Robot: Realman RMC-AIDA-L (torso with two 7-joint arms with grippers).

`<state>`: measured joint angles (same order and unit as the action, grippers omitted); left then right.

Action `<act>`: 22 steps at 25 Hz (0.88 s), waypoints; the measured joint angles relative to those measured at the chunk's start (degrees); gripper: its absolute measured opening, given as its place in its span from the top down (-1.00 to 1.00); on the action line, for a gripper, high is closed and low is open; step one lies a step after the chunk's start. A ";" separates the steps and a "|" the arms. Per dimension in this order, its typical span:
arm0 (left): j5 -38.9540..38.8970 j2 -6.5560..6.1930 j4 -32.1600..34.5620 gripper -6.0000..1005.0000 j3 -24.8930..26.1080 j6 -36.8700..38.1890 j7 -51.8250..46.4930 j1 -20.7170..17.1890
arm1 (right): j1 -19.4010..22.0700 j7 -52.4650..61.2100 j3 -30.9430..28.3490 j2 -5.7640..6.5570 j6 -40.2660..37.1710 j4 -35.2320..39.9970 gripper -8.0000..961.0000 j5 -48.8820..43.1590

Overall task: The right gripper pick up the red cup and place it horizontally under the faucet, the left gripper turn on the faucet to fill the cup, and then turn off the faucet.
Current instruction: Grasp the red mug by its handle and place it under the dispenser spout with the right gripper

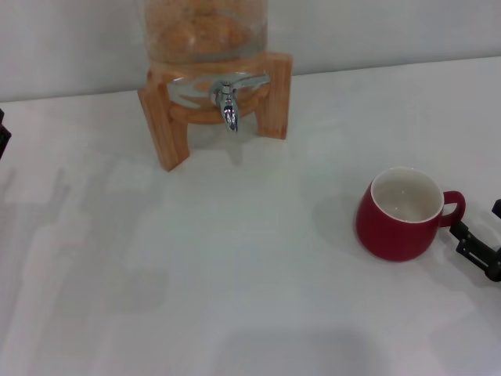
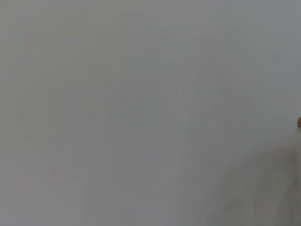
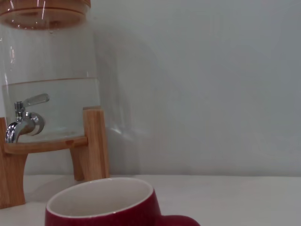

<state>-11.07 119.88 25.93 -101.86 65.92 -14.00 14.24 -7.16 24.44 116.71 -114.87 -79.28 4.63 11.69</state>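
The red cup [image 1: 399, 215] stands upright on the white table at the right, its white inside empty and its handle pointing right. It also shows in the right wrist view [image 3: 106, 207], close in front. My right gripper [image 1: 487, 235] is at the right edge, open, its black fingers just beside the handle and not holding it. The chrome faucet [image 1: 228, 102] juts from the glass jar at the back, its lever turned sideways; it also shows in the right wrist view [image 3: 23, 120]. Only a black sliver of my left gripper [image 1: 2, 133] shows at the far left edge.
The glass jar [image 3: 51, 70] holds clear water and sits in a wooden stand [image 1: 270, 94] near the back wall. The white table [image 1: 235, 274] stretches between stand and cup. The left wrist view shows only a plain grey surface.
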 joint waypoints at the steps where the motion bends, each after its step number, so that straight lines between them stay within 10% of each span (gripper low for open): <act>1: 0.00 0.00 0.00 -0.62 0.00 0.01 -0.02 0.00 | -0.02 0.00 0.00 0.00 0.00 0.00 -0.73 0.00; 22: 0.27 0.00 0.17 -0.61 0.00 0.17 -0.14 -0.25 | -0.50 0.00 -0.09 0.00 -0.53 -0.06 -0.73 -0.01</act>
<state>-10.80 119.88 26.09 -101.86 66.09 -14.15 13.99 -7.67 24.43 116.63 -114.87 -79.82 4.57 11.69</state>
